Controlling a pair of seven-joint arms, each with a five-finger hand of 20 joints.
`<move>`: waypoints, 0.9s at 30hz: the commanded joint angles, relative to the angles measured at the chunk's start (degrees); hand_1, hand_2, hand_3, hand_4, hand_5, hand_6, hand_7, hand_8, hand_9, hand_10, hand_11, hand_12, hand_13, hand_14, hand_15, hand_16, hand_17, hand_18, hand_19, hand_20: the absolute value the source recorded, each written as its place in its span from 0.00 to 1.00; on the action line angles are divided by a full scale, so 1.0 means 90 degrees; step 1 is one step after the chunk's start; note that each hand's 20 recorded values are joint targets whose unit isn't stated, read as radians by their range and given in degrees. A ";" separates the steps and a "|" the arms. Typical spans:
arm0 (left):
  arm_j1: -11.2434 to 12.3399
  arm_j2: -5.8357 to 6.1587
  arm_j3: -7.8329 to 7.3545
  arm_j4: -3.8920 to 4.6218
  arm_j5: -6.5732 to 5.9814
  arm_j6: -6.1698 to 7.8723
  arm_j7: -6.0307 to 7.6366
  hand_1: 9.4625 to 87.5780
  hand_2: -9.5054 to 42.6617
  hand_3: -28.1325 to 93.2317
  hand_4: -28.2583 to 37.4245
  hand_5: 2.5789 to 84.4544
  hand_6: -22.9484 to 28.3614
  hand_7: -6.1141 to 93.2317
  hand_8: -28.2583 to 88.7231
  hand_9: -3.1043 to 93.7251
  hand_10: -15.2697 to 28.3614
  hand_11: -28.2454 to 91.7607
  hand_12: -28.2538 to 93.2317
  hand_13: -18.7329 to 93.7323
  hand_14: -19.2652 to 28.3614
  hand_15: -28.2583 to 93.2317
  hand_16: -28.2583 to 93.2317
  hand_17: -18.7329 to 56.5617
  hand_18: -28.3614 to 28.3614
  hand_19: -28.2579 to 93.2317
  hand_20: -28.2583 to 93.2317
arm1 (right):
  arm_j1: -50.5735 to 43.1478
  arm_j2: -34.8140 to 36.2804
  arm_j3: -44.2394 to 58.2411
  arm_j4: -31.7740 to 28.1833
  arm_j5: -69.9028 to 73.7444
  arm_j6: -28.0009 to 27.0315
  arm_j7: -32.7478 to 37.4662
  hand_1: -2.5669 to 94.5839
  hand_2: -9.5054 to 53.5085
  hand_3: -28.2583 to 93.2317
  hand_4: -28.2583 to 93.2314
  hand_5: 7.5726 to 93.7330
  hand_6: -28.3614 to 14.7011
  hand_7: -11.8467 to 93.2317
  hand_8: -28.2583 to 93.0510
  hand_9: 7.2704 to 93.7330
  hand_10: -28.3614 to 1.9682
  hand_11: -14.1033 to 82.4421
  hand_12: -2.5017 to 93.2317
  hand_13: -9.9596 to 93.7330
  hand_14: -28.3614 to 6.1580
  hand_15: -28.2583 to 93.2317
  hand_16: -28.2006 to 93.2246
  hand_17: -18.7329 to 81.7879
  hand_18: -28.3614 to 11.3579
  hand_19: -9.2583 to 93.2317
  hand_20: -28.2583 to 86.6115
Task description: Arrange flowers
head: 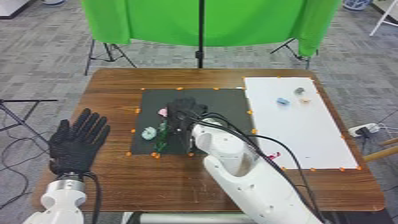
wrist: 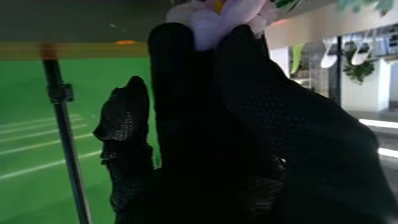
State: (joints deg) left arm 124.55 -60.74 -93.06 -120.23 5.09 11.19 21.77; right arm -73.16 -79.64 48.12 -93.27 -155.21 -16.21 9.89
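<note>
Black mat (head: 229, 101); pink flower (head: 163, 112) just left of the right hand (head: 184, 111); whether grasped, I cannot tell.

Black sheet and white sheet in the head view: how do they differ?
The white sheet reaches farther front to back than the black sheet.
The black sheet lies to the left, the white sheet to the right.
Green foliage lies on the black sheet; a small blue piece sits on the white sheet.
Both have orange marks along their edges.
</note>
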 commanded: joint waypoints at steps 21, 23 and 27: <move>0.0435 -0.0190 -0.0149 -0.0168 -0.0050 0.0064 0.0059 0.21 0.53 0.86 0.00 0.55 0.65 0.20 0.16 0.43 0.71 0.41 0.31 0.41 0.75 0.53 0.16 0.15 0.74 0.53 0.33 | -0.0512 0.0913 0.0977 -0.1142 0.0693 0.1151 0.0890 0.51 0.00 0.92 0.00 0.66 0.63 0.36 0.10 0.59 0.41 0.33 0.19 0.60 0.41 0.79 0.38 0.48 0.14 0.98 0.59; 0.0396 -0.0206 -0.0157 -0.0134 -0.0006 0.0072 0.0068 0.21 0.53 0.86 0.00 0.54 0.65 0.20 0.16 0.43 0.71 0.41 0.31 0.41 0.75 0.53 0.16 0.15 0.74 0.53 0.33 | -0.0406 0.1007 0.1324 -0.0866 0.0669 0.1083 0.1150 0.50 0.00 0.92 0.00 0.66 0.63 0.35 0.09 0.62 0.42 0.34 0.19 0.61 0.40 0.80 0.39 0.49 0.14 0.98 0.59; 0.0412 -0.0212 -0.0177 -0.0117 -0.0021 0.0137 0.0072 0.21 0.53 0.86 0.00 0.54 0.65 0.20 0.16 0.43 0.72 0.41 0.31 0.41 0.75 0.53 0.16 0.15 0.74 0.53 0.33 | -0.0267 0.0969 0.1942 -0.0409 0.0701 0.0544 0.1833 0.48 0.00 0.93 0.00 0.61 0.59 0.30 0.11 0.55 0.36 0.32 0.18 0.53 0.36 0.71 0.35 0.46 0.12 0.95 0.58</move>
State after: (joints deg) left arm 126.55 -61.98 -94.43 -121.32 4.95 11.79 22.15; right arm -78.41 -74.10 56.04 -104.36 -146.83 -4.34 17.59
